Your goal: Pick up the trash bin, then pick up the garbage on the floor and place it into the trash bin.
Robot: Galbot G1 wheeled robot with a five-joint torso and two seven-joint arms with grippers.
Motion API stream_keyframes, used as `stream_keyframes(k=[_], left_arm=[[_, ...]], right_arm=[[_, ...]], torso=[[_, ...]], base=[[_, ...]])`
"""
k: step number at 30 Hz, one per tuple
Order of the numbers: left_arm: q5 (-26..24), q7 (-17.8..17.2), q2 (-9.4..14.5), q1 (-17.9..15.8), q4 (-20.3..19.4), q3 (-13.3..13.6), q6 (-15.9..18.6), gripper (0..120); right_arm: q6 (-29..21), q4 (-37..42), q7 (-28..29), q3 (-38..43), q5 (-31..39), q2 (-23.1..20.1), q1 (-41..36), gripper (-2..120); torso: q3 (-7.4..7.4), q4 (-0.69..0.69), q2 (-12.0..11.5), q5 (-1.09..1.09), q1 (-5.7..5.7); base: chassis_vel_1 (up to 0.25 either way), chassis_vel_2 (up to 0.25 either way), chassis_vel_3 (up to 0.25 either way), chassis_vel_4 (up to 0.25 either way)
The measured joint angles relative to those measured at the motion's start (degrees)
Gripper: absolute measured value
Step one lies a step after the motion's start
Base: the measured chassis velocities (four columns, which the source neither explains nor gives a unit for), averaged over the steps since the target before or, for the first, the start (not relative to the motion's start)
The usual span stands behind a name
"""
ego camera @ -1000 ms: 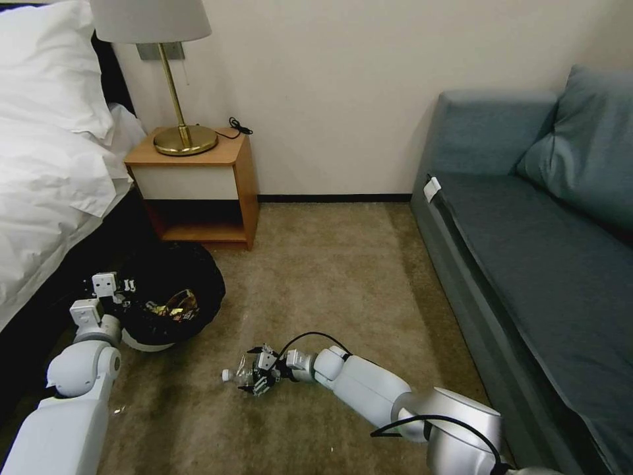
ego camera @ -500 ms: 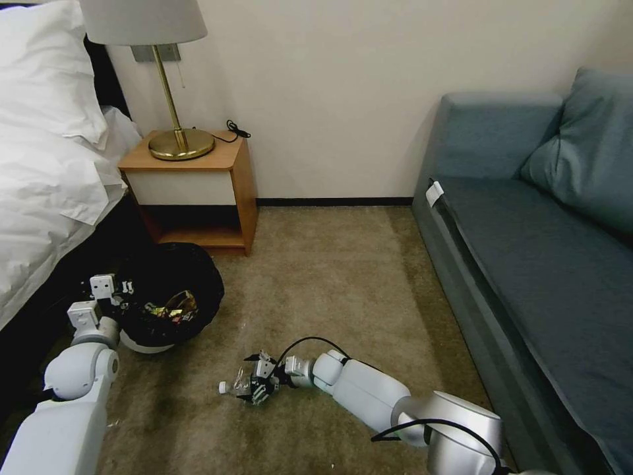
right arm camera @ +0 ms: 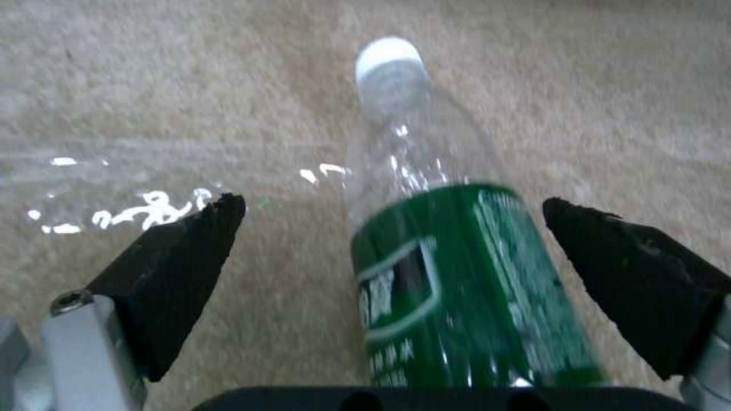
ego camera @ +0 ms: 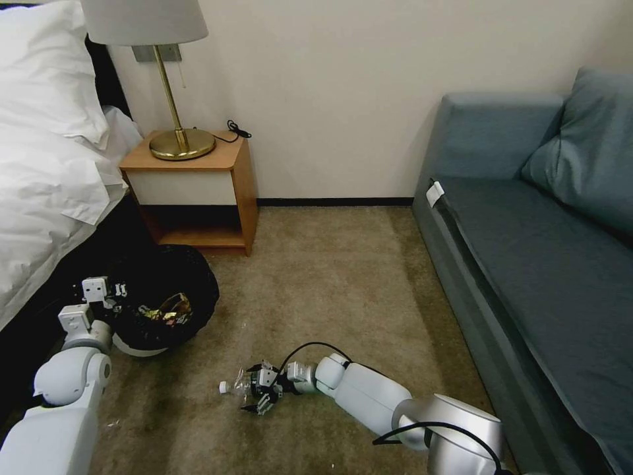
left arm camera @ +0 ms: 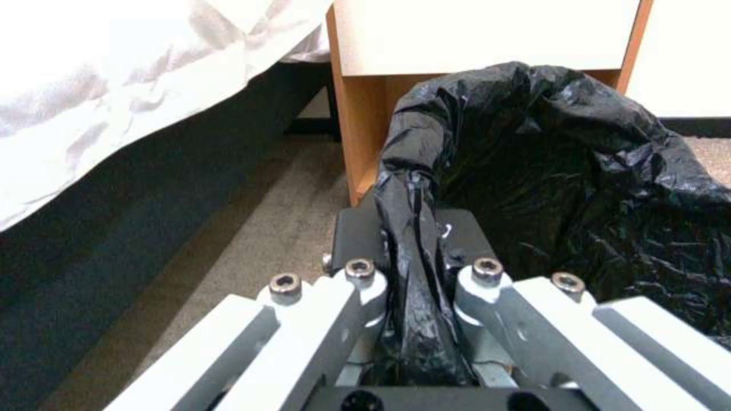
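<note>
**Operator:** Right gripper [right arm camera: 392,228] status?

**Technician:** Low over the carpet [ego camera: 330,277], jaws spread wide, one on each side of the bottle [right arm camera: 449,274], not yet gripping. Left gripper [left arm camera: 415,245] is clamped on the bin [ego camera: 161,297] rim and its black liner, beside the nightstand [ego camera: 198,191]; wrappers lie inside the bin.

**Operator:** How will the bottle handle?

**Technician:** Judged empty: light, thin-walled, smooth, likely to dent or roll. Bottle lies on its side between the jaws, cap [right arm camera: 388,54] pointing away from the wrist.

**Operator:** Where should it be held?

**Technician:** Across the green label [right arm camera: 457,285], mid-body. Avoid the tapered neck, where it would probably slip.
</note>
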Motion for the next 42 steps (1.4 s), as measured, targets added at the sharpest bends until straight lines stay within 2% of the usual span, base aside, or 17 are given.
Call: stream_keyframes(k=[6,9,12,14,15,17,20,21,22,23,30,35,42], left_arm=[[-0.10,-0.15,0.09,0.55,-0.69,-0.06,0.18,6],[-0.16,-0.21,0.12,0.93,-1.02,-0.15,0.27,6],[-0.17,-0.21,0.12,1.00,-1.07,-0.18,0.27,6],[-0.18,-0.22,0.12,1.35,-1.27,-0.34,0.28,6],[-0.18,-0.22,0.12,1.35,-1.27,-0.34,0.28,6],[-0.18,-0.22,0.11,1.65,-1.39,-0.43,0.28,6],[-0.17,-0.22,0.09,1.86,-1.48,-0.49,0.29,6],[-0.16,-0.21,0.03,2.11,-1.61,-0.56,0.28,6],[-0.16,-0.21,0.03,2.11,-1.61,-0.56,0.28,6],[-0.13,-0.22,-0.03,2.34,-1.82,-0.58,0.28,6],[-0.15,-0.24,0.17,2.79,-2.50,-0.58,0.28,6],[-0.67,-0.51,0.69,2.83,-2.91,-0.35,0.48,6],[-3.76,-1.97,3.17,1.22,-4.25,1.44,1.84,6]], right_arm=[[-0.22,-0.88,0.21,1.61,-1.50,0.00,-0.22,99],[-0.22,-1.48,0.07,2.49,-2.19,0.00,-0.54,89],[-0.22,-1.55,0.05,2.62,-2.25,0.00,-0.62,85],[-0.33,-1.74,-0.17,2.97,-2.26,0.00,-0.88,73],[-0.33,-1.74,-0.17,2.97,-2.26,0.00,-0.88,73],[-0.37,-1.84,-0.29,3.22,-2.26,0.00,-0.97,63],[-0.42,-1.85,-0.31,3.43,-2.25,0.00,-1.02,56],[-0.42,-1.85,-0.31,3.60,-2.29,0.00,-1.06,47],[-0.42,-1.85,-0.31,3.60,-2.29,0.00,-1.06,47],[-0.37,-1.81,-0.31,3.79,-2.36,0.00,-1.11,41],[0.18,-1.12,-0.47,5.36,-2.94,0.00,-1.79,24],[1.54,-0.69,-0.83,7.96,-4.24,0.00,-2.00,24],[4.14,2.21,-1.54,15.85,-7.09,-0.01,-0.84,24]], torso=[[0.00,0.00,0.00,0.00,0.00],[0.00,0.00,0.00,0.00,0.00],[0.00,0.00,0.00,0.00,0.00],[0.00,0.00,0.00,0.00,0.00],[0.00,0.00,0.00,0.00,0.00],[0.00,0.00,0.00,0.00,0.00],[0.00,0.00,0.00,0.00,0.00],[-0.01,0.00,0.00,0.00,0.00],[-0.01,0.00,0.00,0.00,0.00],[0.00,0.00,0.00,0.00,0.00],[0.00,0.00,0.00,0.00,0.00],[0.00,0.01,0.00,0.00,0.00],[0.00,-0.01,0.00,0.00,0.00]], base=[[0.000,0.000,0.000,0.000],[0.000,0.000,0.000,0.000],[0.000,0.000,0.000,0.000],[0.000,0.000,0.000,0.000],[0.000,0.000,0.000,0.000],[0.000,0.000,0.000,0.000],[0.000,0.000,0.000,0.000],[0.000,0.000,0.000,0.000],[0.000,0.000,0.000,0.000],[0.000,0.000,0.000,0.000],[0.000,0.000,0.000,0.000],[0.000,0.000,0.000,0.000],[0.000,0.000,0.000,0.000]])
